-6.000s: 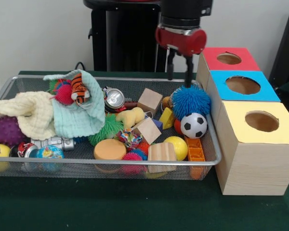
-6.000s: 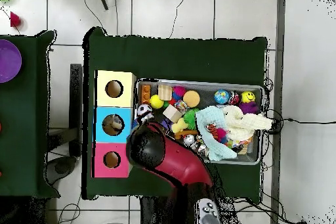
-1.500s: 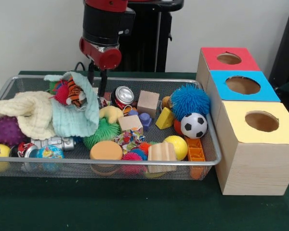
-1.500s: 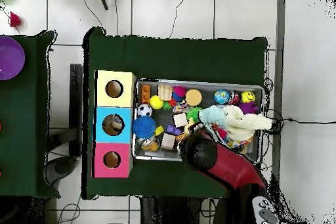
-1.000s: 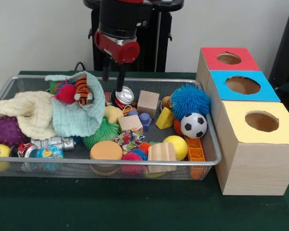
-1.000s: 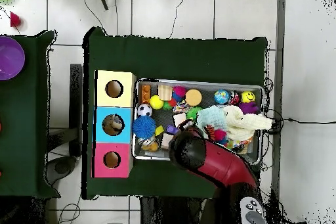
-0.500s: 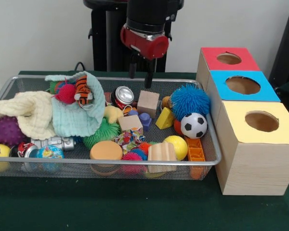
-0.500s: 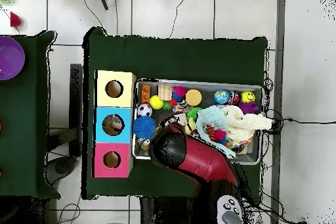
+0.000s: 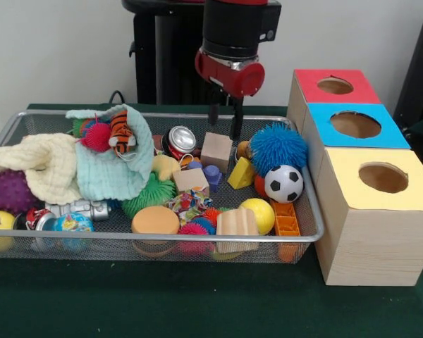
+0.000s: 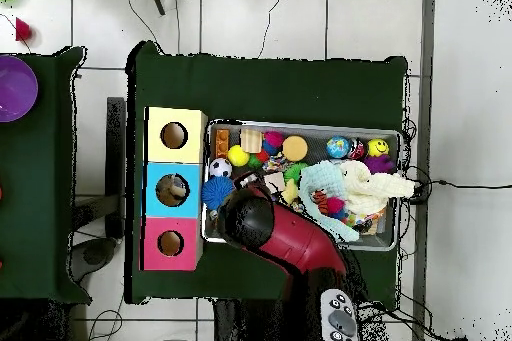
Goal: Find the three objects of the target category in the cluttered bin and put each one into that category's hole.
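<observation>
Red arm (image 9: 233, 42) upright; tool (image 9: 225, 121) empty, parted over wooden cube (image 9: 216, 151).

three boxes (image 9: 352, 169), one bin (image 9: 307, 211)

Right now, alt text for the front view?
The red and black arm's gripper hangs with fingers open and empty above a plain wooden cube at the back of the wire mesh bin. The bin is packed with balls, blocks, cloths and a crushed can. Beside it stand three wooden boxes with holes, topped red, blue and yellow.
</observation>
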You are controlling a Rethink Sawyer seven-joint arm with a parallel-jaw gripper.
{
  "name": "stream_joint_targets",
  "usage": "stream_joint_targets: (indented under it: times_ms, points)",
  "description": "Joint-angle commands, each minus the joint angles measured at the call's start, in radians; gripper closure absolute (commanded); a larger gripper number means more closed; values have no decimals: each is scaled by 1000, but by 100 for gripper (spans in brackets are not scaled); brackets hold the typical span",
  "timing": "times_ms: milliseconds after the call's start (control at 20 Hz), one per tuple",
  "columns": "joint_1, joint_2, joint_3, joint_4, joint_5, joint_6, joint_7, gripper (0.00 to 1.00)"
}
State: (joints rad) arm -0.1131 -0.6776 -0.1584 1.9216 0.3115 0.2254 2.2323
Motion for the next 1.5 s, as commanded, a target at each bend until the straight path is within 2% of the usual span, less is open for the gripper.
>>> stream_joint_targets:
  times_ms: [50, 400, 550, 900, 1150, 1400, 1500]
  points:
    - [-2, 69, 150, 103, 95, -125, 295, 0]
    - [89, 62, 145, 135, 222, -133, 357, 0]
    - [96, 64, 161, 145, 252, -151, 354, 0]
    - [67, 73, 195, 157, 257, -177, 329, 0]
    - [40, 118, 227, 158, 227, -254, 339, 0]
    - [36, 169, 229, 136, 213, -305, 331, 0]
    - [60, 182, 197, 116, 220, -296, 307, 0]
